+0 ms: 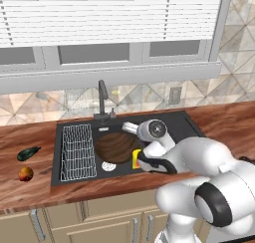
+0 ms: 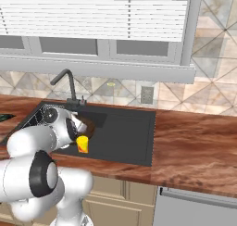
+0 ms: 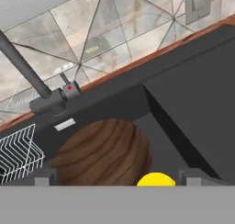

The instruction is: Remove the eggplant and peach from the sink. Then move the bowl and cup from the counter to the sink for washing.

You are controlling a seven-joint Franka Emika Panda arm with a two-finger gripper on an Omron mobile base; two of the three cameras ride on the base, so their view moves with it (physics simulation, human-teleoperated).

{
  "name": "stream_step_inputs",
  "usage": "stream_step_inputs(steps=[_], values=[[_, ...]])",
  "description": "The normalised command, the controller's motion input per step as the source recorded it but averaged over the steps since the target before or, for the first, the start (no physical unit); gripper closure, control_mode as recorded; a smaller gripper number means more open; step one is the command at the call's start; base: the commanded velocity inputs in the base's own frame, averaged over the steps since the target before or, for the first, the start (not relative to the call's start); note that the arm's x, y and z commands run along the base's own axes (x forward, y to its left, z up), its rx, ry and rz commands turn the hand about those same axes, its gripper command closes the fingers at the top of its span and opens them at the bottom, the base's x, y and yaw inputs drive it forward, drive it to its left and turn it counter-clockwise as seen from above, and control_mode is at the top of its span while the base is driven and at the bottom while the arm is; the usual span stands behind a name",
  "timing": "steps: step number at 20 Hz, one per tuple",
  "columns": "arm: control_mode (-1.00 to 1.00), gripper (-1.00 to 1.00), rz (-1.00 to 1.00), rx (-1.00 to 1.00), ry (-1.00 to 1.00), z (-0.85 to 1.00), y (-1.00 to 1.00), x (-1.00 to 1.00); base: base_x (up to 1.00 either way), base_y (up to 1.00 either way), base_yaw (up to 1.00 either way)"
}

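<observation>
The brown wood-grain bowl [image 1: 115,147] [image 3: 103,152] lies in the basin of the black sink [image 1: 189,122] [image 2: 134,128]. Just to its right, at the basin's front, stands the yellow cup [image 1: 136,159] [image 2: 82,144]. My arm bends down over that spot. In the hand view my gripper [image 3: 118,178] is open, and the cup's yellow rim [image 3: 156,179] shows low between its fingertips [image 3: 190,176], apart from both. On the wooden counter left of the sink lie the dark eggplant [image 1: 28,153] and, nearer the front edge, the orange-red peach [image 1: 25,174].
A wire rack [image 1: 77,152] [image 3: 18,154] fills the basin's left side, with the silver drain [image 1: 108,166] beside it. The dark faucet [image 1: 102,100] [image 2: 69,84] rises behind the basin. The flat drainboard is on the right, then wooden counter [image 2: 194,137].
</observation>
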Motion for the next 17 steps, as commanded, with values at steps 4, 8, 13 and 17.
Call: stream_step_inputs(steps=[4,8,13,17], values=[[-1.0,-1.0,0.0,0.0,0.15,0.4,0.0,-0.27,0.0,0.0,0.0],[-1.0,-1.0,0.0,0.0,0.23,0.42,-0.02,-0.29,0.0,0.0,0.0],[-1.0,-1.0,0.0,-0.03,0.26,0.44,-0.06,-0.25,0.0,0.0,0.0],[-1.0,-1.0,0.0,-0.08,0.27,0.42,-0.09,-0.22,0.0,0.0,0.0]])
